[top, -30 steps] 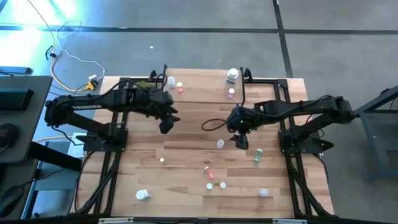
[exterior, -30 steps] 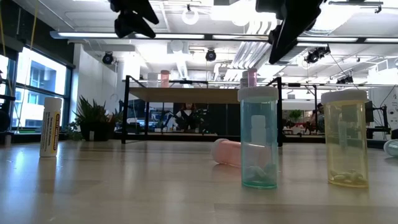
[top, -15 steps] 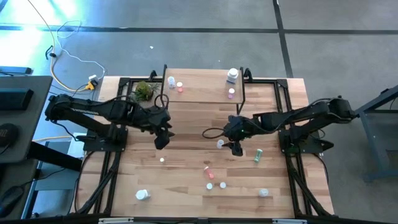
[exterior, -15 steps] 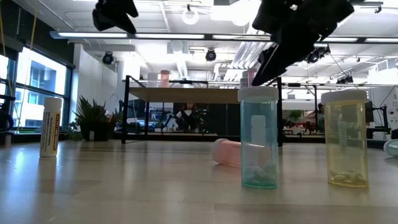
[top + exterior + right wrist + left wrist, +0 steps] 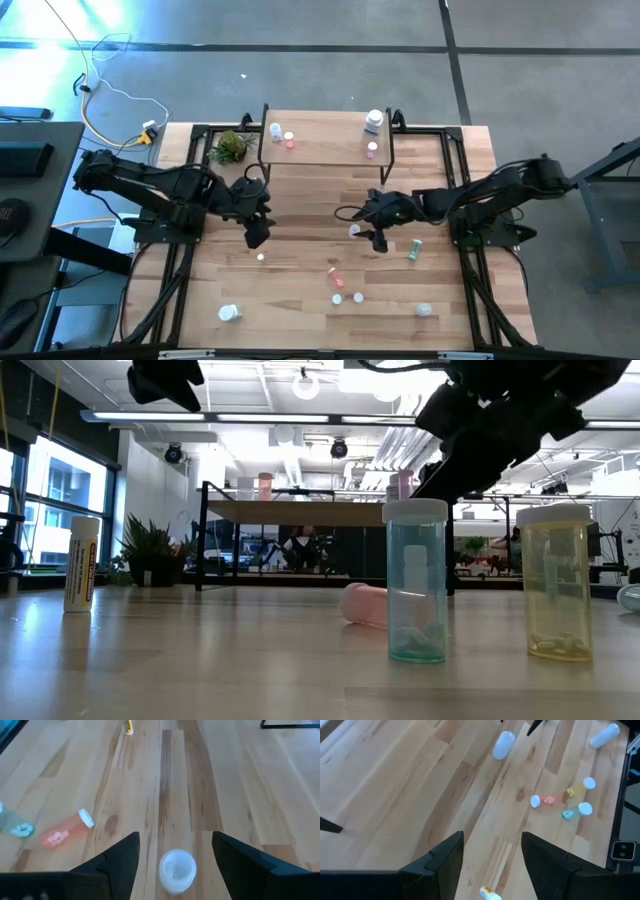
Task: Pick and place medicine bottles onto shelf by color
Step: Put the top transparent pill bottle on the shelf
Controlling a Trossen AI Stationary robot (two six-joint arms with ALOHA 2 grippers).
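White bottle (image 5: 177, 869) between open fingers (image 5: 121, 859) (upright) — untouched.

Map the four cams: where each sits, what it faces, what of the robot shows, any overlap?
High: overhead, straight down on the table; both arms, shelf.
Low: tabletop level, facing the shelf; arms enter from above.
Left wrist: past the open left gripper at scattered bottles.
Right wrist: past the open right gripper at a white-capped bottle.
Shared: pink bottle lying flat.
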